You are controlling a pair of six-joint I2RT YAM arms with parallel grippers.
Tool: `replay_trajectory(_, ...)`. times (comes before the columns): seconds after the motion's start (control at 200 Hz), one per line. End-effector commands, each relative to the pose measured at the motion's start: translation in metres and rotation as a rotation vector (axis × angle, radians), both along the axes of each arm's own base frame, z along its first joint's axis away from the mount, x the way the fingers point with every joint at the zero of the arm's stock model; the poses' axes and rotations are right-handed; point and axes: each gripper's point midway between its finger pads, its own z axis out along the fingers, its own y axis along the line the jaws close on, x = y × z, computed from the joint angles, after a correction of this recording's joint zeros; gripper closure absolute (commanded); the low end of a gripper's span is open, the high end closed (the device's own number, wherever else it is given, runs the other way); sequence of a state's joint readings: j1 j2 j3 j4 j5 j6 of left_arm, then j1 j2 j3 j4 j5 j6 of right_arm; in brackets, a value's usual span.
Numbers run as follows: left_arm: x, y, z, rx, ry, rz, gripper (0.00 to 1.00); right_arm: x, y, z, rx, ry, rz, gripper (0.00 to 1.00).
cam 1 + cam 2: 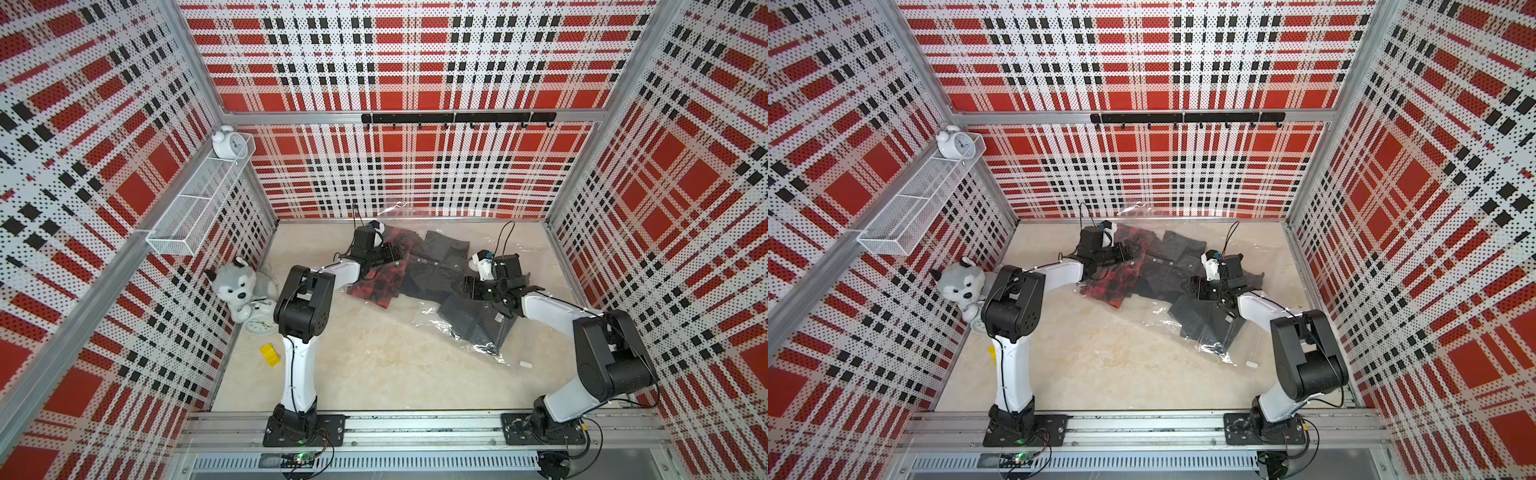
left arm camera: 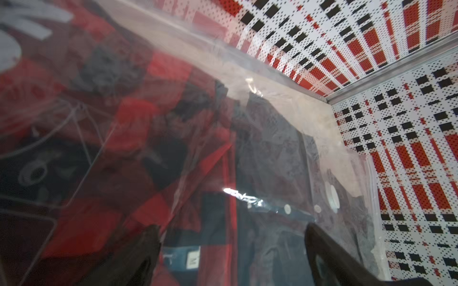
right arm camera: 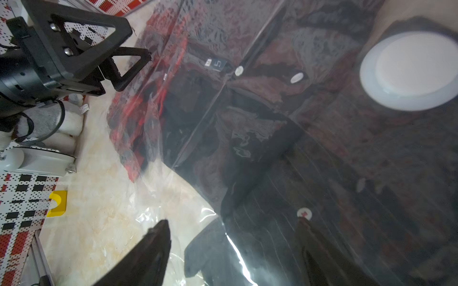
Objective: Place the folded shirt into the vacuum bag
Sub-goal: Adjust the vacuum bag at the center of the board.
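Under left end effector and right end effector, both released: vacuum bag.

"M" on white garment tag

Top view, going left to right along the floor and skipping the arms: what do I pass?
Plush husky → red plaid shirt → dark grey clothes → small white piece.
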State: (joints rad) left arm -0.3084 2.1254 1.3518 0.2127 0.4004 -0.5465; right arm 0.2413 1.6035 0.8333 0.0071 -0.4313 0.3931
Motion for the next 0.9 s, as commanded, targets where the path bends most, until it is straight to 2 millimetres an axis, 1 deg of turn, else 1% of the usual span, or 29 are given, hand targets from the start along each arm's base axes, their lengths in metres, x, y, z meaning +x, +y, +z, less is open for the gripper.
replay_trajectory(0.0, -0.010, 0.006, -0.007, -0.027, -0.011, -0.004, 0.07, -0.002, -0.005, -0.025, -0.048, 0.052, -0.027, 0.18)
replay_trajectory(0.045, -0.018, 0.011, -0.013, -0.023, 0.010, 0.002, 0.07, -0.007, -0.011, -0.036, -0.074, 0.081, -0.045, 0.18)
replay_trajectory(0.095, -0.028, 0.016, -0.016, -0.020, 0.022, 0.009, 0.07, -0.016, -0.018, -0.048, -0.104, 0.113, -0.068, 0.18)
replay_trajectory(0.195, -0.050, 0.022, -0.017, -0.012, 0.045, 0.020, 0.07, -0.030, -0.035, -0.062, -0.162, 0.140, -0.122, 0.16)
replay_trajectory(0.311, -0.080, 0.019, -0.019, -0.009, 0.067, 0.022, 0.07, -0.034, -0.057, -0.066, -0.200, 0.136, -0.179, 0.14)
replay_trajectory(0.376, -0.101, 0.011, -0.019, -0.007, 0.077, 0.010, 0.07, -0.032, -0.069, -0.065, -0.190, 0.137, -0.202, 0.14)
replay_trajectory(0.476, -0.135, -0.004, -0.020, -0.005, 0.090, -0.012, 0.07, -0.026, -0.083, -0.057, -0.184, 0.117, -0.230, 0.14)
replay_trajectory(0.576, -0.166, -0.016, -0.016, -0.009, 0.088, -0.023, 0.06, -0.022, -0.097, -0.041, -0.182, 0.080, -0.264, 0.13)
replay_trajectory(0.641, -0.180, -0.021, -0.011, -0.014, 0.084, -0.026, 0.06, -0.020, -0.107, -0.029, -0.182, 0.055, -0.287, 0.13)
replay_trajectory(0.706, -0.191, -0.027, 0.003, -0.035, 0.062, -0.036, 0.06, -0.019, -0.115, -0.012, -0.172, 0.021, -0.309, 0.12)
replay_trajectory(0.772, -0.196, -0.032, 0.025, -0.054, 0.019, -0.037, 0.06, -0.018, -0.115, 0.012, -0.156, -0.052, -0.315, 0.11)
replay_trajectory(0.822, -0.195, -0.031, 0.042, -0.046, -0.020, -0.019, 0.06, -0.020, -0.112, 0.033, -0.127, -0.122, -0.307, 0.10)
replay_trajectory(0.897, -0.189, -0.018, 0.063, 0.017, -0.084, 0.034, 0.03, -0.026, -0.115, 0.061, -0.121, -0.224, -0.325, 0.04)
